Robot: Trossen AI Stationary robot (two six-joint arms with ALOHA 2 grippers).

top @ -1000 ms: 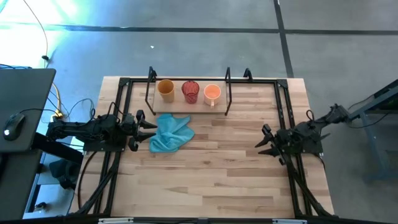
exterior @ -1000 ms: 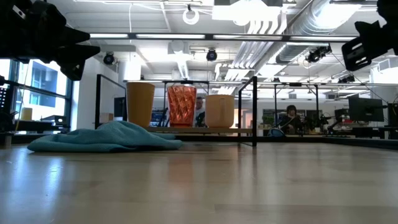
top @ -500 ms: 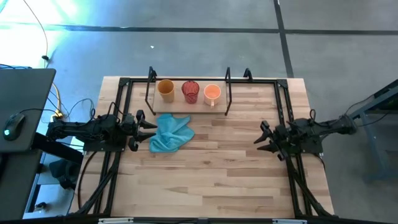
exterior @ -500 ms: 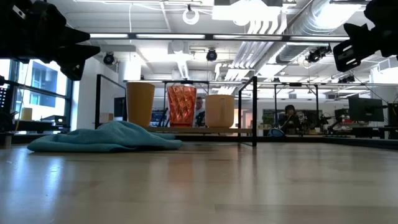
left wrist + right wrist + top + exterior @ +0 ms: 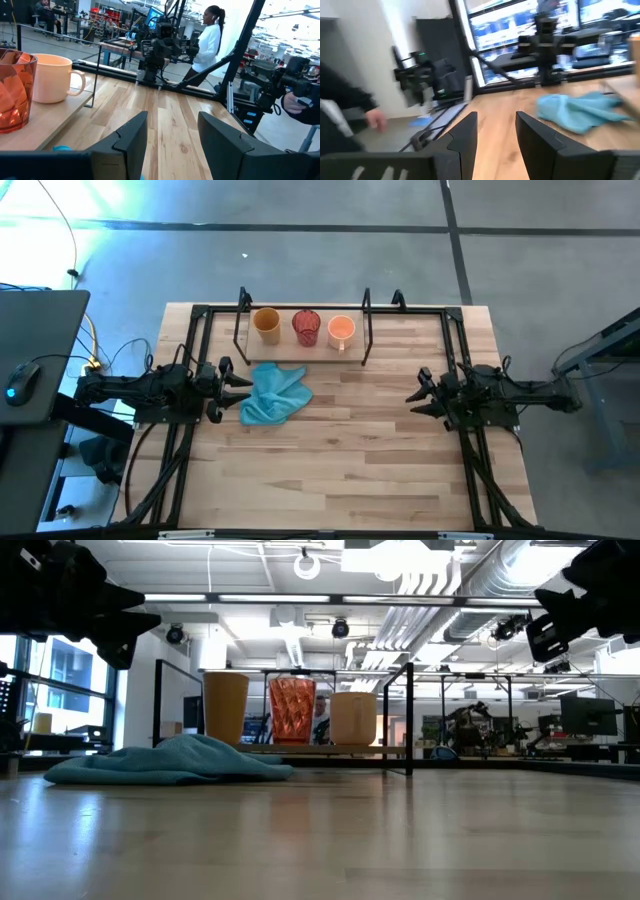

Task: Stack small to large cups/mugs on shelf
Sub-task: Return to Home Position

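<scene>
the shelf (image 5: 366, 340) stands on the table (image 5: 350, 460) with all three cups upright on its base in one row. the yellow cup (image 5: 266, 323) is at the shelf's left end, the red cup (image 5: 306, 327) is in its middle, and the mug (image 5: 341, 330) is at its right end, with the handle turned toward the shelf's front edge. in the low view the three stand side by side with narrow gaps between them, none inside another

a blue cloth (image 5: 275, 393) lies crumpled just in front of the shelf's left half

the left gripper (image 5: 243, 392) hangs in front of the shelf, off its left end, pointing toward the cloth with its tips just beside the cloth's edge. whether they touch cannot be told. its jaws are apart and hold nothing. its wrist view looks past the fingers (image 5: 131, 137) at the red cup and the mug

the right gripper (image 5: 414, 392) hangs in front of the shelf, beyond its right end and well apart from it, pointing toward the cloth. its jaws are also apart and empty

beyond the table, a person in a white top (image 5: 207, 42) shows in the left wrist view, and a hand (image 5: 374, 119) in the right wrist view
</scene>
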